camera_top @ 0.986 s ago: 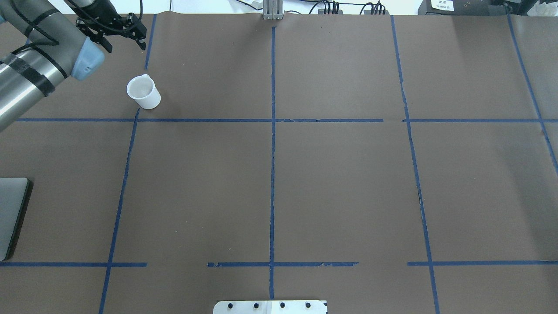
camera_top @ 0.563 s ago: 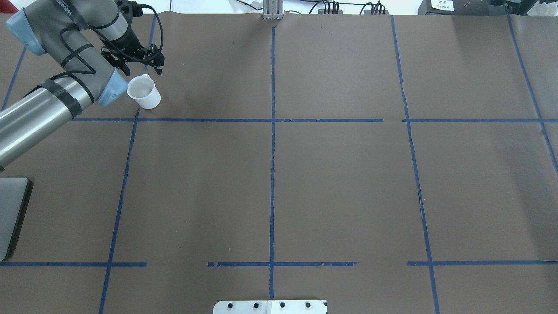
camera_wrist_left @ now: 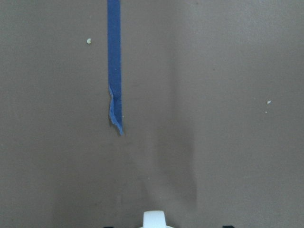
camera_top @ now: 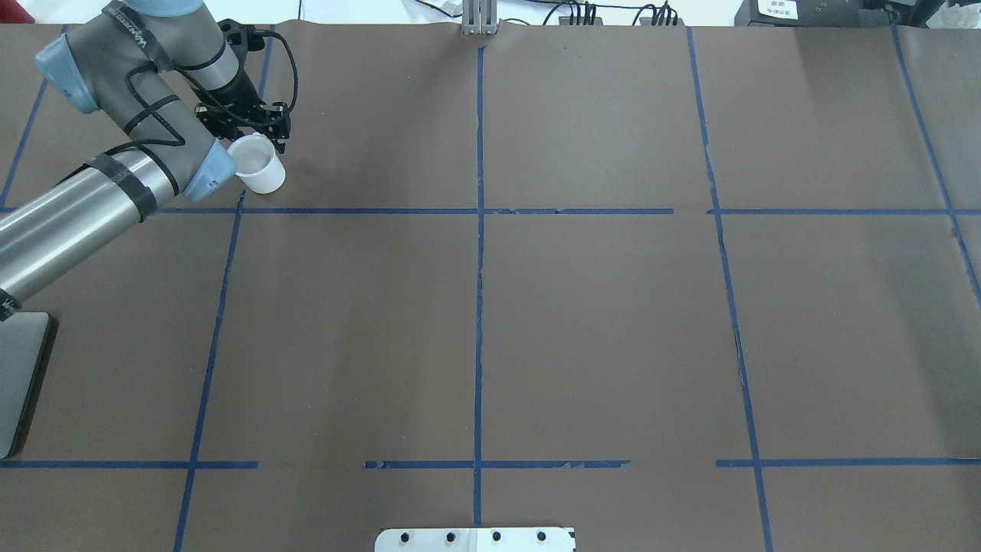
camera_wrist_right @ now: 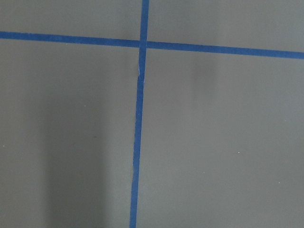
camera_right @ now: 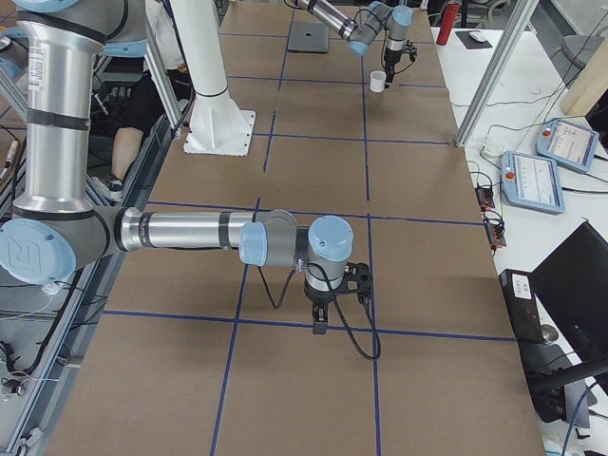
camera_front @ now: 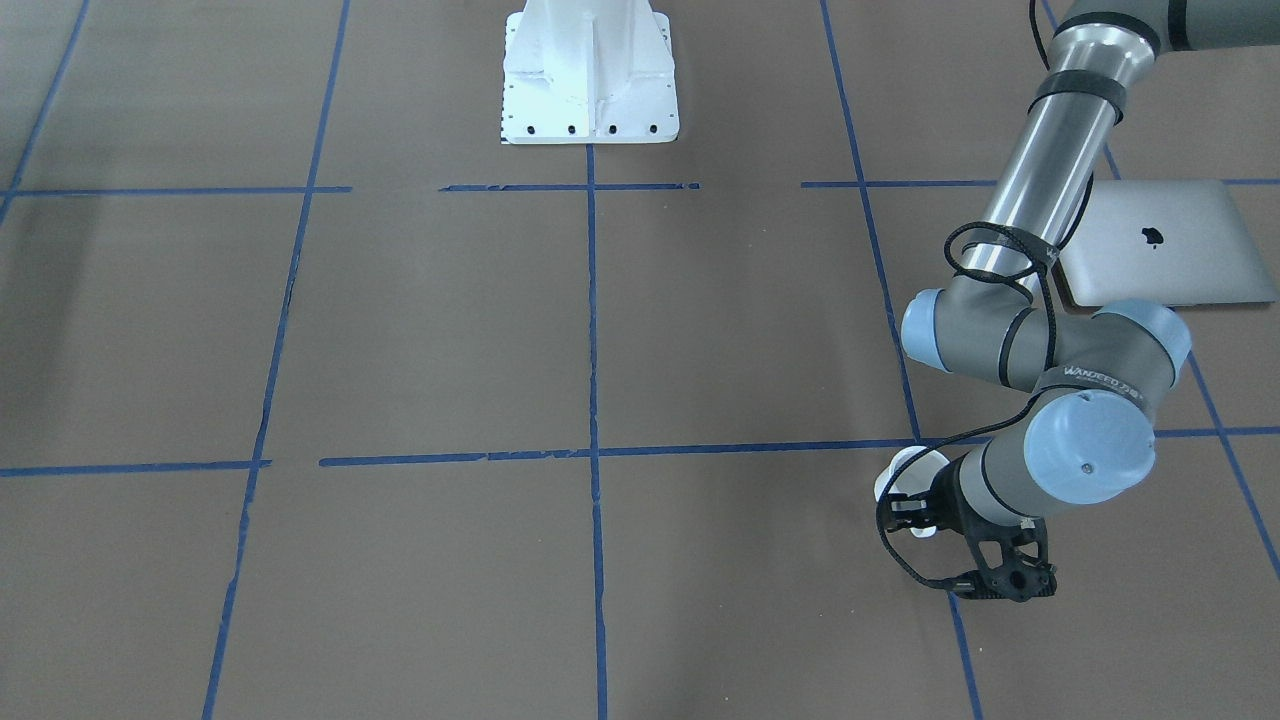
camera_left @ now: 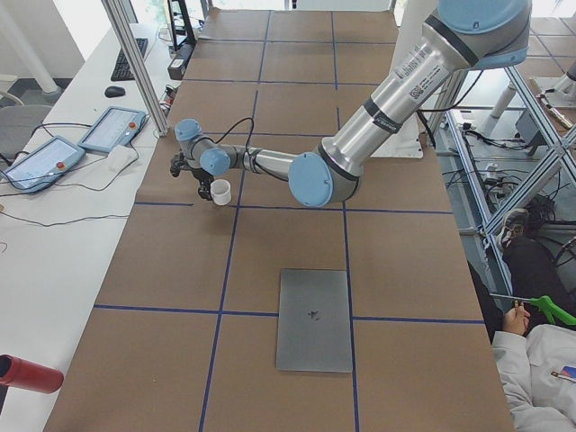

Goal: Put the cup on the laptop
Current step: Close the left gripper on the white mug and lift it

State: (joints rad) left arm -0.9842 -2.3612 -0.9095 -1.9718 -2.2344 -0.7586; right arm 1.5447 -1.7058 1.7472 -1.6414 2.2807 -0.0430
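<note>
Cup: the cup [camera_top: 257, 164] stands upright and mouth-up on the brown paper. It sits in the far left part of the table, just beyond a crossing of blue tape [camera_top: 478, 211].
Left gripper: the left gripper [camera_top: 247, 129] points down at the far side of the cup's rim, with its jaws spread wide. In the wrist camera a small white bit of the cup shows at the bottom edge, between the two finger tips. From here I can't tell whether the fingers touch the cup.
Left arm: the left arm [camera_top: 84, 207] reaches in from the near left, bent sharply at the wrist joints. A black cable loops around it, and part of the cup is hidden from across the table.
Laptop: the laptop [camera_front: 1160, 243] lies flat and closed with its logo up. It is on the robot's left side close to the base end of the table, well apart from the cup.
Right gripper: the right gripper [camera_right: 337, 304] hangs high over a tape crossing at the other end of the table, far from both things. I can't tell whether its jaws are apart or together.
Table: the table [camera_top: 605, 330] is covered in brown paper marked into a grid with tape. The white robot base [camera_front: 590, 80] is bolted at the middle of the near edge.
</note>
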